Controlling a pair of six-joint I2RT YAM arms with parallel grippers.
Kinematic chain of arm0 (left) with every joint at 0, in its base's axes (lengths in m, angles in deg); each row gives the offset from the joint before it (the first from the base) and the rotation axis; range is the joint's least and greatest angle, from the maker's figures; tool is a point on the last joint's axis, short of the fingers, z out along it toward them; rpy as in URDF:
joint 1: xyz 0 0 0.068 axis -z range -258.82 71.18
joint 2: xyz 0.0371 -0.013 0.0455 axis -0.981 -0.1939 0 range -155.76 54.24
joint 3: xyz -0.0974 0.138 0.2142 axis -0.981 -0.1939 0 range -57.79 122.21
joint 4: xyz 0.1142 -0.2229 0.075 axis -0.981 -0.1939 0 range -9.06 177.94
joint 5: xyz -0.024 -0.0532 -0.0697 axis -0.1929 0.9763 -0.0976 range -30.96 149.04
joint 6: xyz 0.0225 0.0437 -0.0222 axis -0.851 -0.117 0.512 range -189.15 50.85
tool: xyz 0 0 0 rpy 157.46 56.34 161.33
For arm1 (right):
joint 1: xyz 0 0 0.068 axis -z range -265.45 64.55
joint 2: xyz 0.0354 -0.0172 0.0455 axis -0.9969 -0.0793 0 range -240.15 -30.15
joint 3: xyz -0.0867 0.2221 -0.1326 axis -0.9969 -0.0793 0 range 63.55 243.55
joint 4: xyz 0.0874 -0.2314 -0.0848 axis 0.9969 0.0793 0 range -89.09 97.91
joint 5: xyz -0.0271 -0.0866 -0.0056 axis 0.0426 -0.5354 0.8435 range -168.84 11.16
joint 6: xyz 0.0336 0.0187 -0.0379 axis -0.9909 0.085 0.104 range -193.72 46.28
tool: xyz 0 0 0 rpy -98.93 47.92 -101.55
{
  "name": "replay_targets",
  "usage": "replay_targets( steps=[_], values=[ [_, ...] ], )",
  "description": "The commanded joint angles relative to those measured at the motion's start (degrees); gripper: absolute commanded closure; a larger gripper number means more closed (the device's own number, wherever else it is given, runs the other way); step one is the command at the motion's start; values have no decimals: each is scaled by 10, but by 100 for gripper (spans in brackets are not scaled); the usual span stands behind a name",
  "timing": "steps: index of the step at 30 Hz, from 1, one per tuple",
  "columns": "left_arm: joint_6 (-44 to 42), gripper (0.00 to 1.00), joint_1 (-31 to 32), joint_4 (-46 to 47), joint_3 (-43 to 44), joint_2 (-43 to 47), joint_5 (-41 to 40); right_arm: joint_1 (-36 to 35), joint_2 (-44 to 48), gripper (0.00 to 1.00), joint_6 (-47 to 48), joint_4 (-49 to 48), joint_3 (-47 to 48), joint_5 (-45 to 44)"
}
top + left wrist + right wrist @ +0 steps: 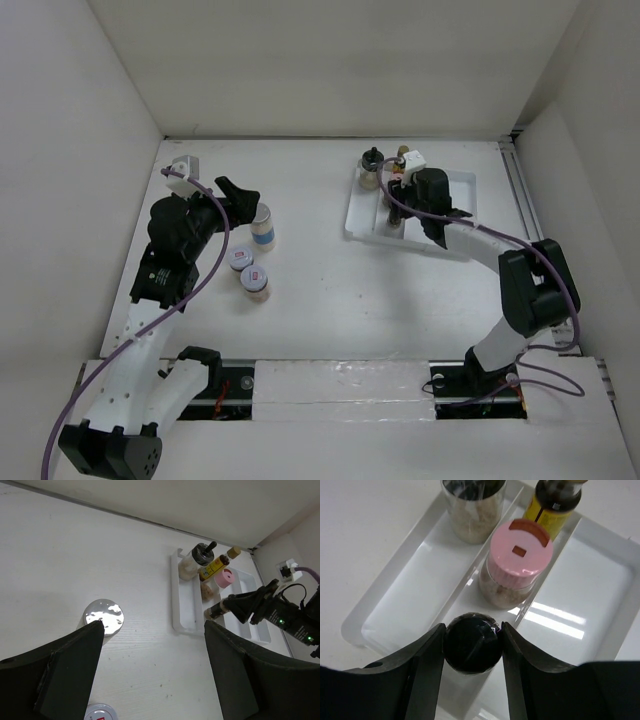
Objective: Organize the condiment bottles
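My right gripper (472, 636) is shut on a black-lidded bottle (472, 642) and holds it upright over the middle lane of the white tray (395, 600). Just beyond it in the tray stand a pink-lidded jar (519, 555), a dark bottle with a yellow label (555, 505) and a clear jar of pale spice (472, 510). My left gripper (152, 627) is open and empty above the table. A silver-lidded jar (103, 617) stands at its left fingertip. Two white-lidded jars with red marks (240, 258) (253, 279) stand near it.
The white tray (460, 215) lies at the back right; its right compartment holds nothing. White walls close in the table on three sides. A rail runs along the right wall (520, 185).
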Motion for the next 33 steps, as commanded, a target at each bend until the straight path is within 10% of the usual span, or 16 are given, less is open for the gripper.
replay_targets(
  steps=[1, 11, 18, 33],
  values=[
    [-6, 23, -3, 23, -2, 0, 5, 4, -5, 64, -13, -11, 26, -3],
    [-6, 23, -3, 23, -2, -5, 5, -3, 38, 14, -19, 5, 15, -34],
    [-1, 23, -3, 18, -2, 10, -27, -94, 87, 17, 19, -4, 41, -21],
    [10, 23, -3, 12, -3, 40, -74, -288, -219, 0, 110, -40, 308, 246]
  ],
)
